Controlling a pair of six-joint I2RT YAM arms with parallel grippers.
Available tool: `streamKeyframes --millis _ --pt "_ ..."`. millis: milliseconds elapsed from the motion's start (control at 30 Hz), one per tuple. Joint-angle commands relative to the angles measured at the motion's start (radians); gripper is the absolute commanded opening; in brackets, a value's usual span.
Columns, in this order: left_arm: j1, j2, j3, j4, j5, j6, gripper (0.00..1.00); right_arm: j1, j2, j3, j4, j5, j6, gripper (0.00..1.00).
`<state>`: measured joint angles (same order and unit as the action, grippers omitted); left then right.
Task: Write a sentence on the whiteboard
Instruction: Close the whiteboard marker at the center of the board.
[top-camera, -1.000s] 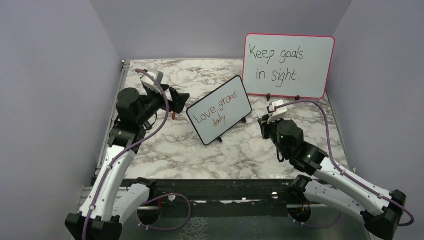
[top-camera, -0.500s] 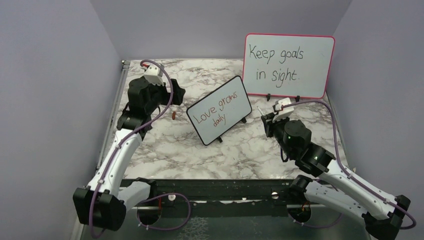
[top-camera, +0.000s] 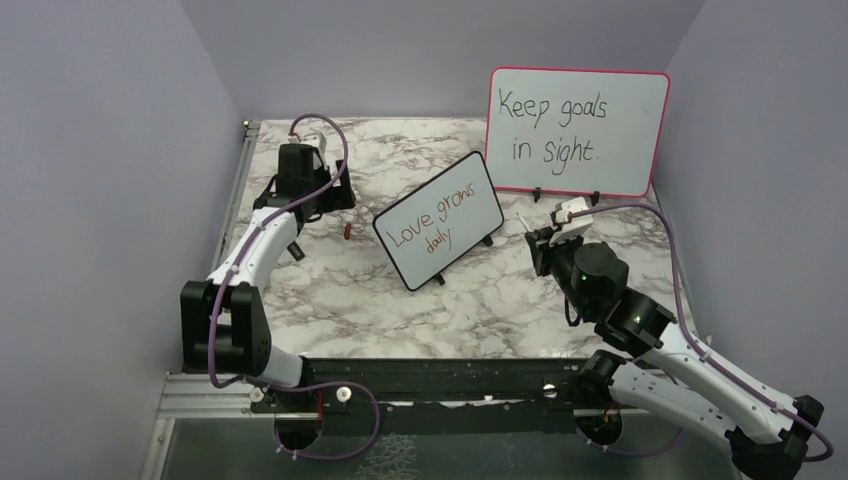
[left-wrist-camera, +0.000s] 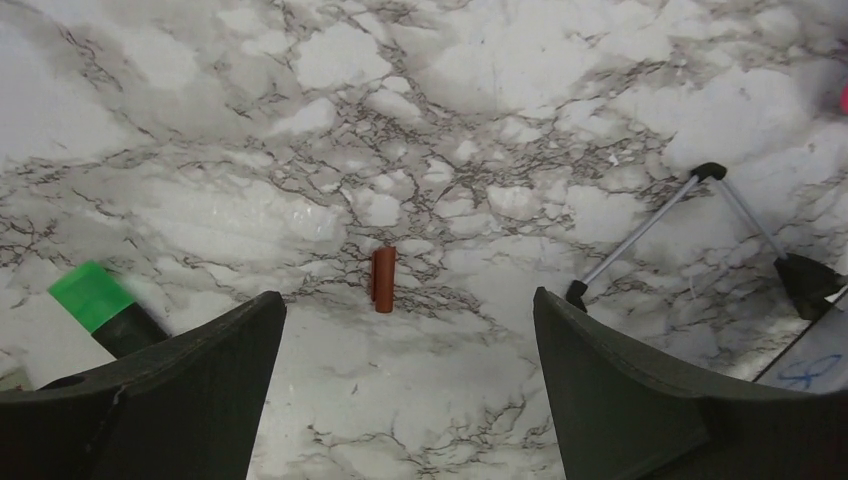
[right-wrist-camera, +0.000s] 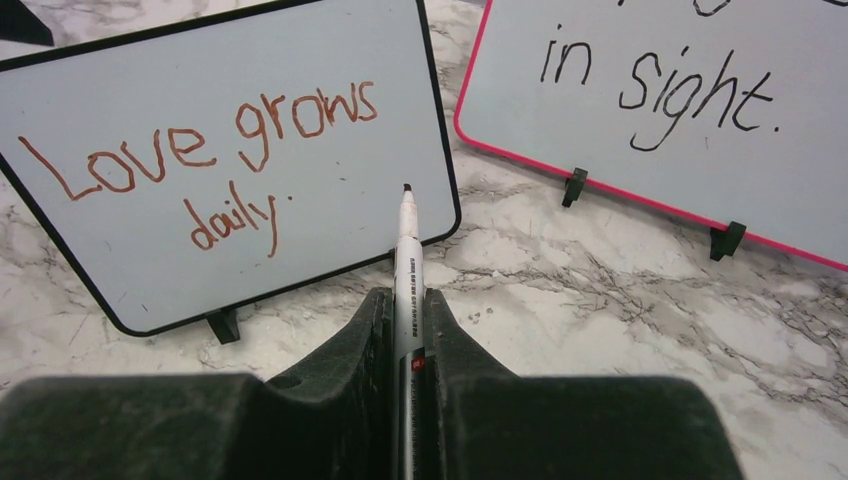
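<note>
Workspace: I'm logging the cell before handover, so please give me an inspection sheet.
Surface: marble-patterned table.
Job's things: whiteboard standing on its feet; sentence "Love grows daily" in reddish-brown.
Clutter: brown cap lying loose; green-capped marker; pink-framed board at the back.
Claws: left claw open above the cap; right claw shut on a white marker.
Cables: purple cables along both arms, no snag seen.
Surroundings: lilac walls.
</note>
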<state>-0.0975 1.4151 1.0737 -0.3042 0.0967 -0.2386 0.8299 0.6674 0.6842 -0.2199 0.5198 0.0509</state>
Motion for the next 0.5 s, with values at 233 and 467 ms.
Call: streamKeyframes --millis 233,467 --pt "-0.006 0.252 0.128 -0.154 -0.018 0.009 0.76 -0.003 -0.014 -0.007 0.005 0.029 -0.002 0.0" --pt "-0.023 0.365 0.181 -0.203 0.003 0.022 0.56 -0.004 -0.013 -0.015 0.014 0.035 0.0 0.0"
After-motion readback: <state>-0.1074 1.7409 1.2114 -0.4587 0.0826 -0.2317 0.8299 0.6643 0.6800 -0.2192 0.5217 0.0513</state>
